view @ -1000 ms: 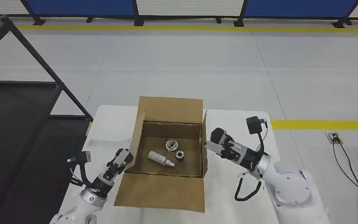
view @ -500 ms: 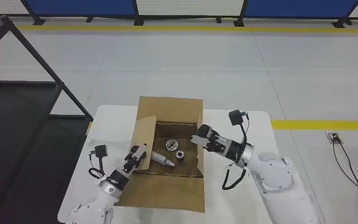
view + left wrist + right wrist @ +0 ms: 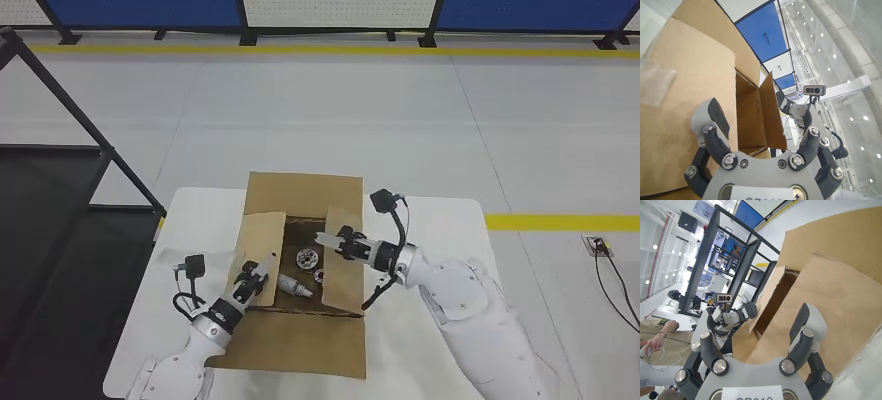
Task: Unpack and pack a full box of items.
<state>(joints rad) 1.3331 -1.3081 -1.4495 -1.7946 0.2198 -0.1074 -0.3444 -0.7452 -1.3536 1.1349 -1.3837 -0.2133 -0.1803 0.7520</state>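
Both grippers work at the cardboard box (image 3: 300,230), one on each side, and neither grasps anything. In its own wrist view the left gripper (image 3: 762,115) has its two fingers spread wide, with one dark pad (image 3: 718,115) lying flat against the outer face of the left side flap (image 3: 262,240). The right gripper (image 3: 755,323) is spread just as wide, and one of its fingers (image 3: 804,321) rests against the outer face of the right side flap (image 3: 343,268).

The box sits in the middle of the white table (image 3: 200,215) and has four flaps. The two side flaps stand up from its rim and lean inward over the opening, apart from each other, so a gap between them shows the inside. The other two lie folded outward: the back flap (image 3: 305,192) on the far side and the front flap (image 3: 295,345) toward the robot.

Three items lie on the box floor. One white bottle (image 3: 294,287) lies on its side near the left wall. One round metal part (image 3: 306,259) sits behind it. A second round part (image 3: 320,277) appears to lie beside the bottle's tip, though the right side flap partly covers it, so its shape is hard to make out.
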